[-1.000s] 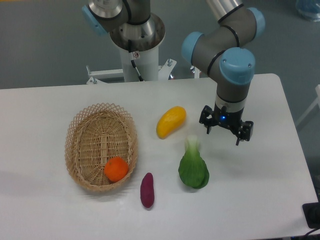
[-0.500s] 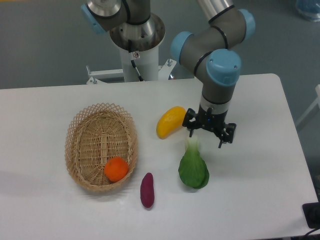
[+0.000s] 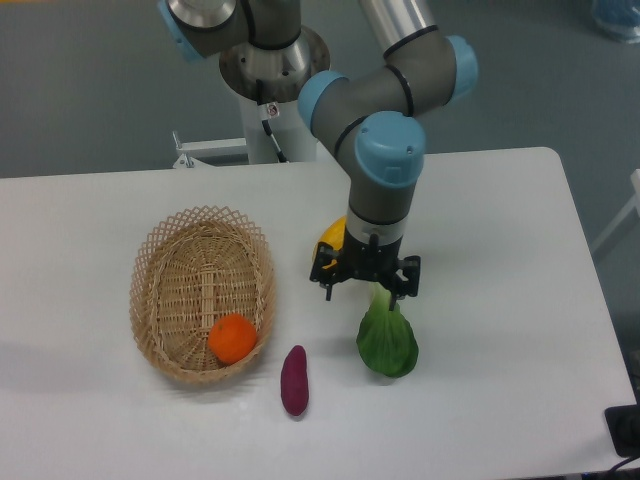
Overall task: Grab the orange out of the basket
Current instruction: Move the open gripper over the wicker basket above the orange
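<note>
One orange (image 3: 232, 338) lay inside the basket (image 3: 160, 255), at its near right end against the wicker wall. The gripper (image 3: 364, 283) hung with its fingers spread and empty above the surface, well to the right of the basket, between a yellow fruit (image 3: 328, 237) and a leafy green (image 3: 387, 337). The approach seemed under way; next it needed to travel left and descend over the orange.
</note>
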Robot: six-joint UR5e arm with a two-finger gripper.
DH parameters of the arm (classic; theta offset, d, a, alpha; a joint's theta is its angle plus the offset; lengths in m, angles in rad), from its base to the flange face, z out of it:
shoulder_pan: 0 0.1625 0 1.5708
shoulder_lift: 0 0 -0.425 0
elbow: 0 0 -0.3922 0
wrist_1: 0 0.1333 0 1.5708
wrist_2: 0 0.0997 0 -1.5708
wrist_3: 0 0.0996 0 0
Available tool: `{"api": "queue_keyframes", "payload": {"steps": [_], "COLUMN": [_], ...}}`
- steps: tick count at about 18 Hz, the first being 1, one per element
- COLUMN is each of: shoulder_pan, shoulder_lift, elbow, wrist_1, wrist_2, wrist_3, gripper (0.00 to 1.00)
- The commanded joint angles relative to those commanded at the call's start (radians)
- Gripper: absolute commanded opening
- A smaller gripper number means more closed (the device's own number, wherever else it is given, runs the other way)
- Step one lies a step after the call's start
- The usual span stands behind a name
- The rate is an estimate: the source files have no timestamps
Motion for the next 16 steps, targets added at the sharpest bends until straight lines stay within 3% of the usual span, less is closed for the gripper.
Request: {"api": "queue_keyframes", "payload": {"steps": [7,16], "shoulder_pan": [-0.13,-0.224], "shoulder_lift": [0.006,-0.006], "elbow": [0.009,0.011], "wrist_1": [-0.006,-0.006], "wrist_2": [-0.022,0.015], "wrist_3": [-0.186,-0.37], "gripper": [1.0,1.0]}}
